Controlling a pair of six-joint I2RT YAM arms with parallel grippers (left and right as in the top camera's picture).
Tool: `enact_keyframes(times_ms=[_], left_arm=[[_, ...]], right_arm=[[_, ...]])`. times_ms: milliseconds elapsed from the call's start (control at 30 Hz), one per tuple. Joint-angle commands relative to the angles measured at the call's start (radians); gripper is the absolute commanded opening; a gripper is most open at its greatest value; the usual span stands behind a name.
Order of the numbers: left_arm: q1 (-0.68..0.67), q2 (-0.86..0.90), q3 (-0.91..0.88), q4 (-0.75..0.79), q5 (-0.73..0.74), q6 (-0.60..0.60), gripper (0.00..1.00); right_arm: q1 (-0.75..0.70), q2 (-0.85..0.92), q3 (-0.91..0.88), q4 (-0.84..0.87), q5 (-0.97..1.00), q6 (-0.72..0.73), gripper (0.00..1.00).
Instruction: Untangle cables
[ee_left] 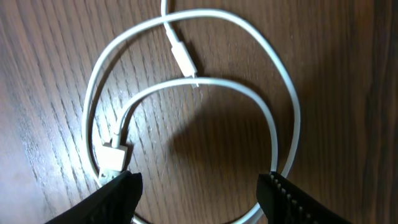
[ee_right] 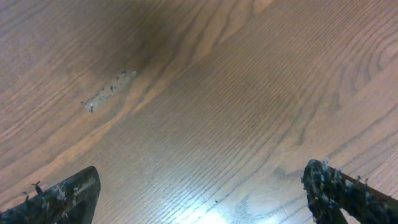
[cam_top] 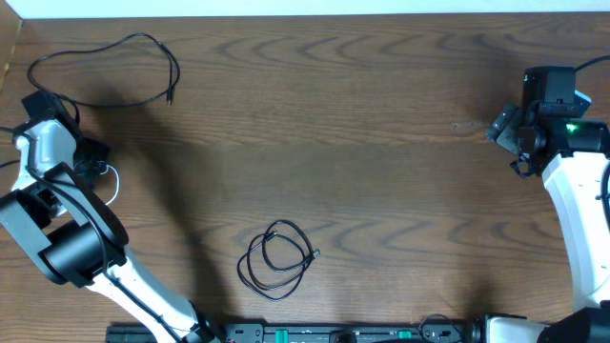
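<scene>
My left pincer [ee_left: 199, 188] hangs released just above the white cable [ee_left: 181, 56]. Its jaws stand apart on both sides of the loops and grip nothing. The cable lies flat on the tabletop [ee_left: 348, 74] by itself, so I judge this one is already separated. The loose black cable [cam_top: 176, 71] lies near the white cable, toward the far edge, and does not touch it. The coiled black cable [cam_top: 307, 255] rests well apart from the white cable, toward the middle, and probably needs spreading. My right pincer [ee_right: 199, 180] is released too, far across from the white cable over bare wood, I think to leave room.
</scene>
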Motion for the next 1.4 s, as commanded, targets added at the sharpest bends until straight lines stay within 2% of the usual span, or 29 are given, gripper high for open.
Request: enact_keyframes(times_ms=[0,233,633,733,900,1067,1233,1367], left_arm=[[0.008,0.013,-0.003,0.014,-0.054,-0.014,0.6],[0.012,0.049,-0.003,0.086,-0.039,0.064,0.57],[0.013,0.106,-0.003,0.195,-0.039,0.072,0.58],[0.013,0.107,-0.003,0.246,-0.039,0.136,0.58],[0.014,0.108,-0.003,0.325,-0.067,0.312,0.58],[0.045,0.108,-0.003,0.341,-0.204,0.331,0.57],[0.099,0.109,-0.003,0.374,-0.203,0.361,0.56],[0.132,0.109,-0.003,0.412,-0.2,0.441,0.56]], right_arm=[[-0.001,0.003,-0.001,-0.001,0.009,0.015,0.99],[-0.001,0.003,-0.001,0.0,0.009,0.015,0.99],[-0.001,0.003,-0.001,0.0,0.009,0.015,0.99],[-0.001,0.003,-0.001,0.0,0.009,0.015,0.99],[-0.001,0.003,-0.001,0.0,0.009,0.015,0.99],[-0.001,0.003,-0.001,0.0,0.009,0.015,0.99],[-0.001,0.003,-0.001,0.0,0.009,0.015,0.99],[-0.001,0.003,-0.001,0.0,0.009,0.015,0.99]])
